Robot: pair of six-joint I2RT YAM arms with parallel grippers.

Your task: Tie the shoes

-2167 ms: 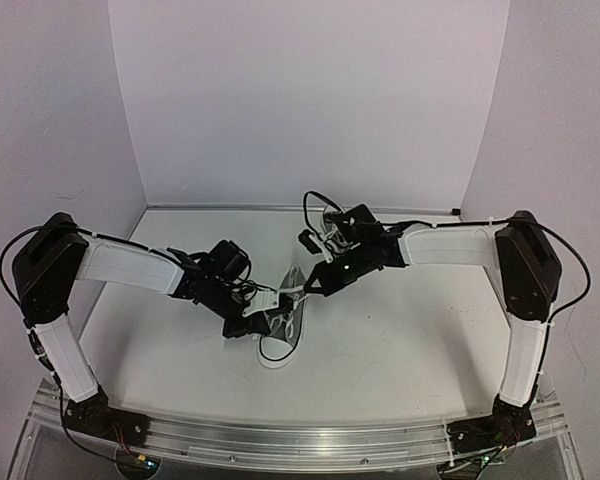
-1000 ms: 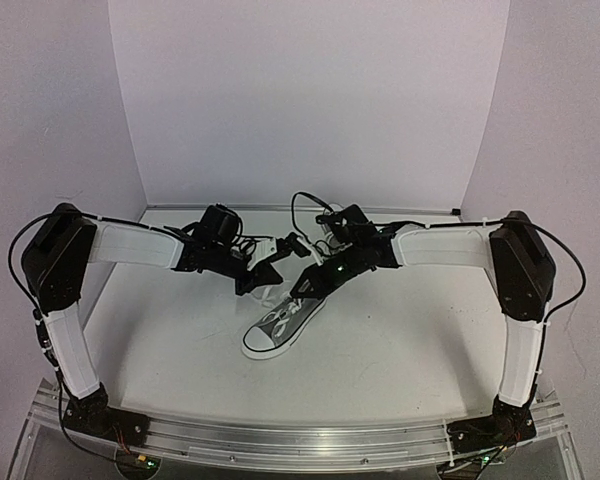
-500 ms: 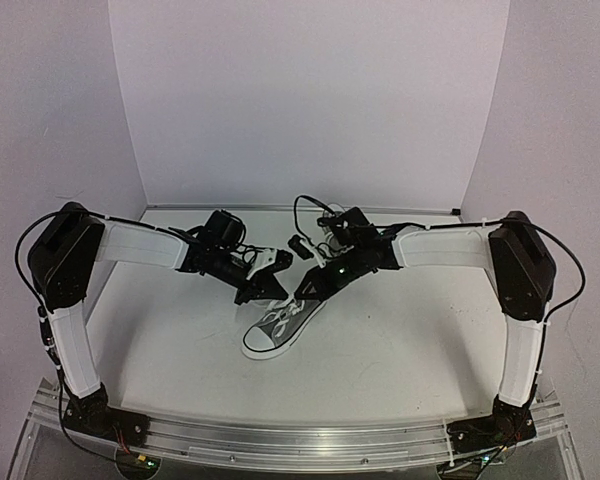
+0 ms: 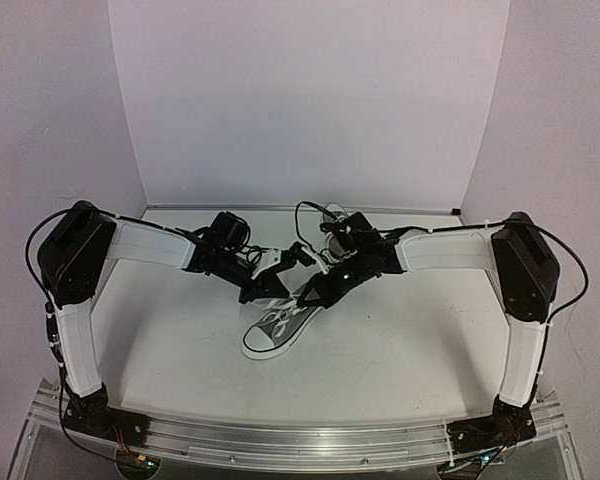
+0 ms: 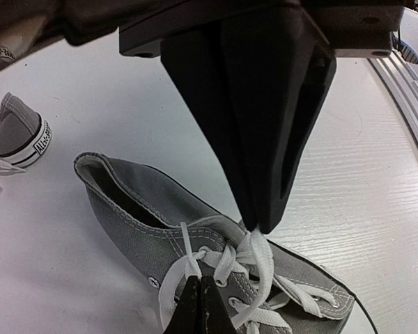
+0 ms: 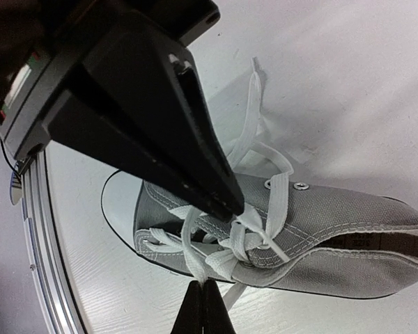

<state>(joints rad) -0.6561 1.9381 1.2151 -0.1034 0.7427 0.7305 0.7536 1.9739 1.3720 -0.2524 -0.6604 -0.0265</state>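
Since half a second ago both wrists have drawn a little closer together over the middle of the table (image 4: 410,340), and the left arm's shoulder has leaned slightly inward, while the grey sneaker (image 4: 277,328) lies where it did. It rests on its sole at the table's centre, with its white toe cap towards the near left and its open heel towards the far right, directly under the two converging tips. The left gripper (image 5: 256,224) has its black fingers pressed together on a strand of the white laces (image 5: 261,261) just above the top eyelets, and the strand is pulled up taut from the tongue. The right gripper (image 6: 233,207) is likewise closed to a point on a flat strand at the crossing of the laces. In each wrist view the other arm's pinched tip pokes in from the top edge, also gripping lace. The two tips are near each other but apart, one at each side of the lacing. The second sneaker (image 5: 14,132) stands well apart farther back on the table, its heel turned to the left wrist camera. It has a white heel patch (image 5: 43,136) with dark print too small to read surely. Capital letters on a strip at the top left corner of that view are cut off by the frame, so no brand can be read for certain. An aluminium rail (image 4: 300,438) runs along the near edge.
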